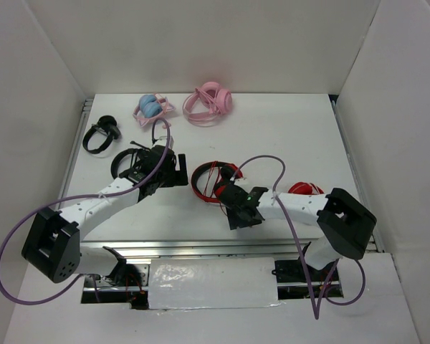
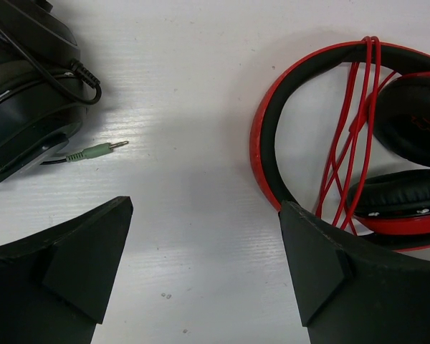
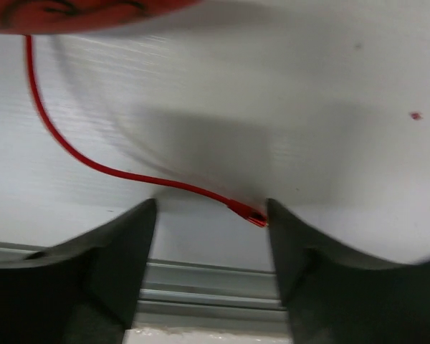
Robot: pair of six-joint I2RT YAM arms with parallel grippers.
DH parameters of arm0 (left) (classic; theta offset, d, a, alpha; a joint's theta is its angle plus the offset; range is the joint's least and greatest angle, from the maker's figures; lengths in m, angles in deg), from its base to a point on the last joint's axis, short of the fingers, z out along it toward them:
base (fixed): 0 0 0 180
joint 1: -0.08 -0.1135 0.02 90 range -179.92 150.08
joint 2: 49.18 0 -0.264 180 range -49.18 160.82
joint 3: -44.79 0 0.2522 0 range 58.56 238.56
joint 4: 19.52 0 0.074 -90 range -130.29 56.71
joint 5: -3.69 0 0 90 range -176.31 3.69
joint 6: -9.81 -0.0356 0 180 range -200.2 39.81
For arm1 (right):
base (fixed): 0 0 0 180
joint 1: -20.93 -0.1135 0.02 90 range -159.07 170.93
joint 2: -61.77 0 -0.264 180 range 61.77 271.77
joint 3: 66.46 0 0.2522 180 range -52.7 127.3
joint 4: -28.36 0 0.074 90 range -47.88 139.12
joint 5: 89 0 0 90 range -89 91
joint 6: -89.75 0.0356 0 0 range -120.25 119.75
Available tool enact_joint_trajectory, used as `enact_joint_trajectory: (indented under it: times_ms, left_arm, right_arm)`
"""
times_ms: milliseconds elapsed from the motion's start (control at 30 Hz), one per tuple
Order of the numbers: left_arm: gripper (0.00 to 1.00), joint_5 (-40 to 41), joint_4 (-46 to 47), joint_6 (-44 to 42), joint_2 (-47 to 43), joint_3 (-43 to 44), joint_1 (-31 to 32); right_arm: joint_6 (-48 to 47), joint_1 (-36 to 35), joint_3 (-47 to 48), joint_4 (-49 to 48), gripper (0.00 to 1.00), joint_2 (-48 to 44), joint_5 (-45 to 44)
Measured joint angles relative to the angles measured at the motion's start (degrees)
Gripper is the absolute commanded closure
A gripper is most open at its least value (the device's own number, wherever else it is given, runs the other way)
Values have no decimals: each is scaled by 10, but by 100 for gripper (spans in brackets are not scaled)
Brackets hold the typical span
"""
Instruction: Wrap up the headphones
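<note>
Red over-ear headphones with black cushions lie mid-frame on the white worktop. Left hand open, empty. Right hand open over thin red cable end; off-centre, closing may miss it.

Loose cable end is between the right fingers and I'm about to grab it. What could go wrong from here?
1. The cable end lies flat, close to one finger of the open right gripper and near the table's edge rail; closing could miss it or nudge it over.
2. Pulling it may tug the loops off the headband of the red headphones.
3. The open left gripper sits between that headband and the black headphones' plug; moving sideways might snag either.
</note>
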Motion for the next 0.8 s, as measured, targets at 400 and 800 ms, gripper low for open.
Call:
enact_joint_trajectory:
  times_ms: [400,800]
  left_arm:
    - [3,9,-1,-9,0,0,0]
    - [3,15,-8,-9,-8,0,0]
  right_arm:
    - [-20,-15,-26,-55,100,-17,36]
    - [-84,-22,69,-58,100,-19,173]
